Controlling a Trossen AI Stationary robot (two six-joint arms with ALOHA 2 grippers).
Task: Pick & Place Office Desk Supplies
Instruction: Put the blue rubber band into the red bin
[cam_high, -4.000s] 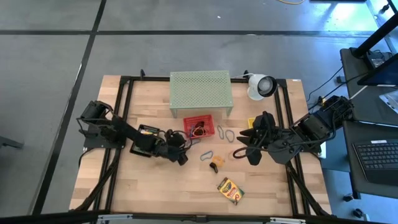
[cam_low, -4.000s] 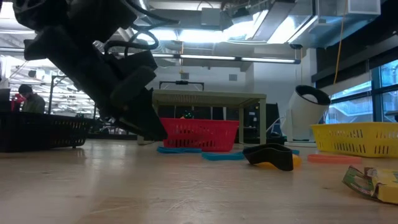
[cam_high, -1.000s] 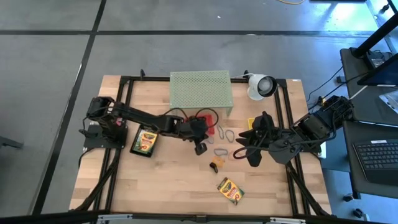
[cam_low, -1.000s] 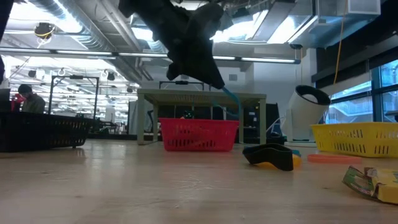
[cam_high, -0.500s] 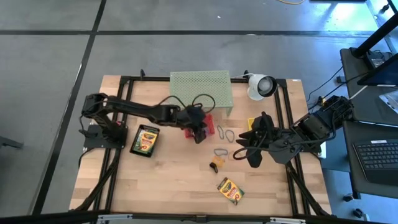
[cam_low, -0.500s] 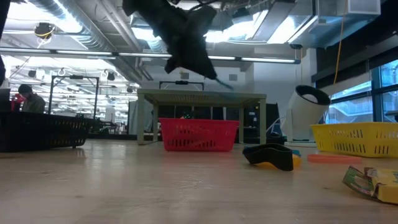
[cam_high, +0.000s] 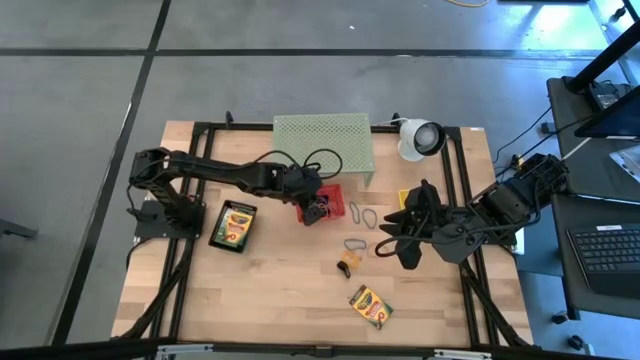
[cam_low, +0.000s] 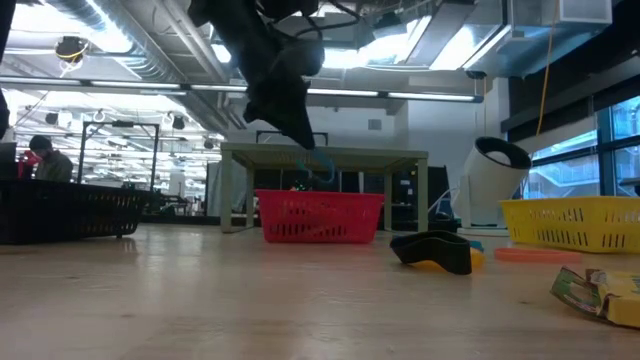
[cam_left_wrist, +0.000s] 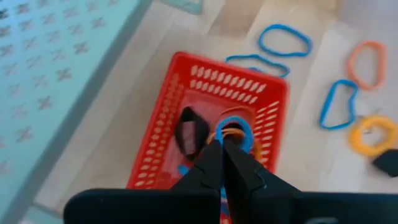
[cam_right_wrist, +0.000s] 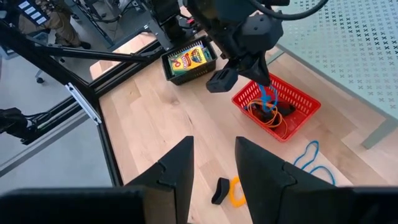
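Since half a second ago the left tool (cam_high: 318, 209) has stayed over the red basket (cam_high: 331, 203), clenched on a blue rubber band (cam_left_wrist: 235, 132) dangling above it. The right tool (cam_high: 388, 243) waits half-open beside loose bands (cam_high: 362, 214); legible Crayola writing on the crayon box (cam_high: 370, 306)

1. Pale planked wood table top (cam_high: 280, 290), matt.
2. Red slotted plastic basket (cam_left_wrist: 205, 106), w/ slight sheen.
3. Thin blue rubber-band loop (cam_left_wrist: 235, 134), smooth.
4. Pale green perforated mesh stand (cam_high: 322, 145), prob. metal, matt.
5. Black matt gripper fingers (cam_right_wrist: 171, 168).
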